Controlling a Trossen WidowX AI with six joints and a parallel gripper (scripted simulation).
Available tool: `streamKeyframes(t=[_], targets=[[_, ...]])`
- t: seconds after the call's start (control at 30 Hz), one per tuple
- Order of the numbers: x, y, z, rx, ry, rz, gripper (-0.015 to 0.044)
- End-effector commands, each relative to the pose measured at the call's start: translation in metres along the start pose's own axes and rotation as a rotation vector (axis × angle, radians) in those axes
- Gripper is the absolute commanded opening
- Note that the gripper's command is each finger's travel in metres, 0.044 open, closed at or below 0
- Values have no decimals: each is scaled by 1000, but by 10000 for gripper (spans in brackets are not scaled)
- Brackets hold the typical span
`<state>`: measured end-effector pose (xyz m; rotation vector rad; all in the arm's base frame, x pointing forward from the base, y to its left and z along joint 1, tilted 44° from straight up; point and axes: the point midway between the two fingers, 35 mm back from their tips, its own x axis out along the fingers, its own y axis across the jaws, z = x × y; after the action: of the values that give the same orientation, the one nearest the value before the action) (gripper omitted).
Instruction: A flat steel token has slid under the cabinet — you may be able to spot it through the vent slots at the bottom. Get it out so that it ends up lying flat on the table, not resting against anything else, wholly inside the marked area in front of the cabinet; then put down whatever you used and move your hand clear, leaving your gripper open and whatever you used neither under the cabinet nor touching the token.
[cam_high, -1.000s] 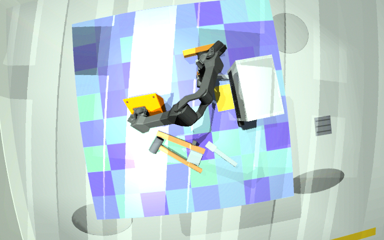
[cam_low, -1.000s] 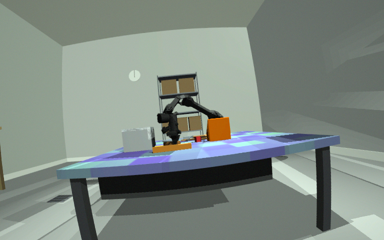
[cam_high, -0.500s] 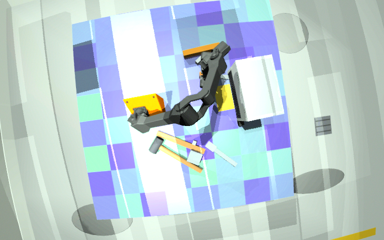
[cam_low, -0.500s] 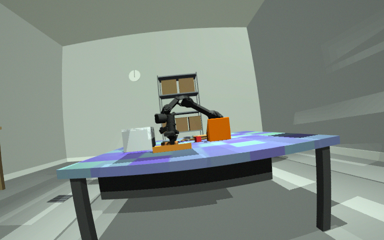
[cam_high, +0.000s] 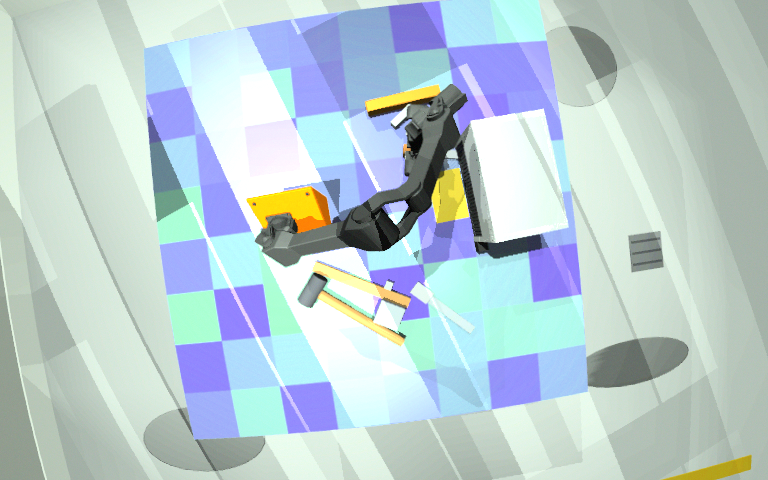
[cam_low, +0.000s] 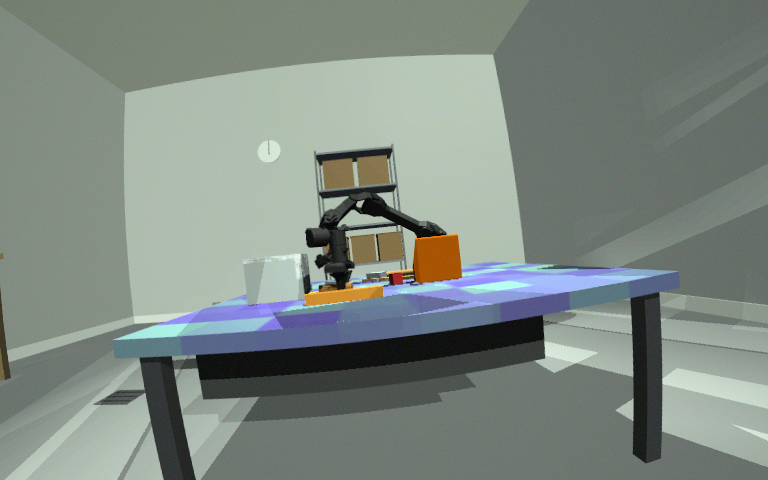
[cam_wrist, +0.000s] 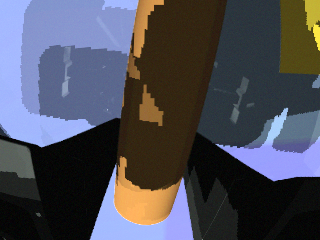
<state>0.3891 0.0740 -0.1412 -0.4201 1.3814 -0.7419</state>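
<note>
1. Gripper (cam_high: 410, 151) (cam_low: 341, 283) (cam_wrist: 154, 132): fingers partly open, closed about the orange handle (cam_high: 406, 150) (cam_low: 326, 286) (cam_wrist: 149, 205) of a tool.
2. Cabinet (cam_high: 518, 175) (cam_low: 274, 280): the tool's far end is mostly hidden by the arm; whether it reaches beneath cannot be told.
3. Yellow marked area (cam_high: 449, 198) (cam_wrist: 299, 50): in front of the cabinet; no token is discernible on its visible part.
4. Token: not visible; presumably still under the cabinet.
5. Progress: tool grasped; extraction, flat placement, tool release and hand withdrawal apparently remain.
</note>
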Motion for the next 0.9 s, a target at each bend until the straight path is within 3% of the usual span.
streamKeyframes(t=[0.0, 0.87], targets=[[1, -3, 3, 5, -5, -1, 0], [1, -34, 3, 4, -5, -3, 0]])
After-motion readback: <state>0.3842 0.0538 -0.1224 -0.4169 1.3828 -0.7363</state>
